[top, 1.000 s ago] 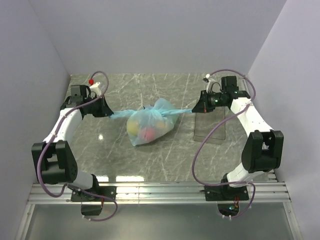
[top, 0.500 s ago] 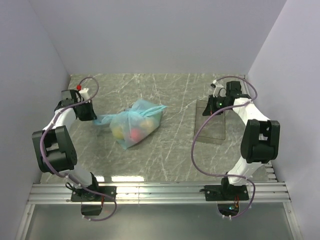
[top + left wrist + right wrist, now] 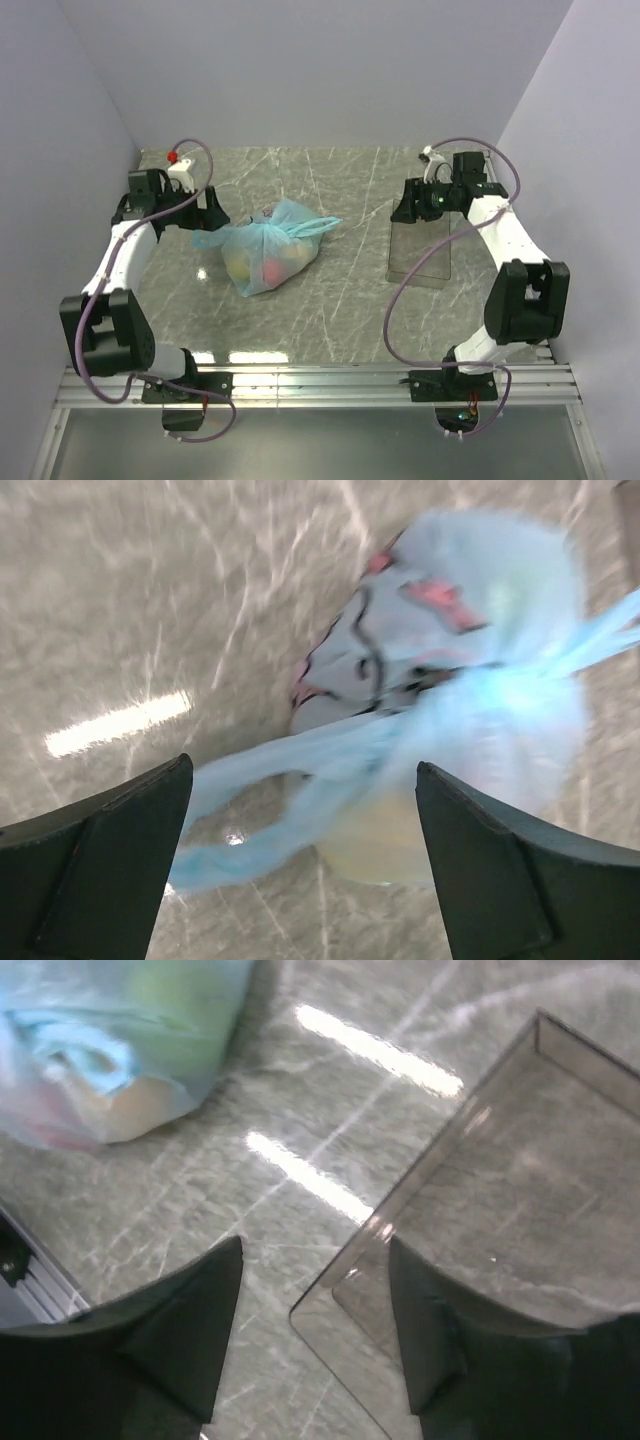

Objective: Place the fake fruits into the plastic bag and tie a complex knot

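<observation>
Fruits (image 3: 262, 264) only blurred yellow and red blobs inside the tied pale-blue bag (image 3: 450, 670), bag just ahead of left claw (image 3: 303, 780), jaws wide, loose tail between, right claw (image 3: 316, 1250) spread, empty, over tray (image 3: 520, 1180) corner

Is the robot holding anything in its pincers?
No. Both are open: left pincer over the loose tail of the plastic bag, right pincer above the clear tray.
</observation>
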You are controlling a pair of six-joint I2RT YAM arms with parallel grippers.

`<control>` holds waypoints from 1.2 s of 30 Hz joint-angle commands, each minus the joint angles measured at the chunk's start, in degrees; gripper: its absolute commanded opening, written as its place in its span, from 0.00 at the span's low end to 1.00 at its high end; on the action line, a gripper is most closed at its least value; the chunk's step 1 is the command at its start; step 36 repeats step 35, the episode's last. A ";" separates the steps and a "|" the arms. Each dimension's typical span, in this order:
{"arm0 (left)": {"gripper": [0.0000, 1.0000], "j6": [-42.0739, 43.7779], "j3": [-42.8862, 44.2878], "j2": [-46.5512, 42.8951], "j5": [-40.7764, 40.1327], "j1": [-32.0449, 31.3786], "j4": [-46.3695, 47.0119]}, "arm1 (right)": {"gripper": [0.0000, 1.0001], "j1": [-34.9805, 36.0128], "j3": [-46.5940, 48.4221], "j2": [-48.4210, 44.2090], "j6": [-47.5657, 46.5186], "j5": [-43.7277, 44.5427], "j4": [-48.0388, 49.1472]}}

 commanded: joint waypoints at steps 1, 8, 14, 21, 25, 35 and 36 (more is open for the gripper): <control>0.99 -4.20 6.96 -4.82 1.71 0.19 0.31 | 0.76 0.49 4.24 -6.79 1.80 -3.34 0.51; 0.99 -13.95 23.06 -2.72 -1.81 0.01 -10.39 | 0.95 0.49 6.00 -13.03 3.83 -2.82 0.43; 0.99 -13.96 23.87 -6.75 -2.43 0.10 -12.09 | 0.97 0.49 1.61 -18.04 5.06 -0.10 -1.07; 0.99 -9.92 9.38 -15.02 -6.46 0.01 -9.98 | 0.97 0.49 -10.85 -24.90 9.98 4.65 -0.28; 0.99 -5.44 1.92 -18.53 -10.07 -0.43 -11.47 | 0.97 0.49 -18.51 -30.96 11.22 5.70 3.58; 0.99 -3.06 -2.51 -23.38 -10.95 -1.66 -10.16 | 0.99 0.49 -23.72 -36.42 10.34 5.88 5.52; 0.99 -3.06 -2.51 -23.38 -10.95 -1.66 -10.16 | 0.99 0.49 -23.72 -36.42 10.34 5.88 5.52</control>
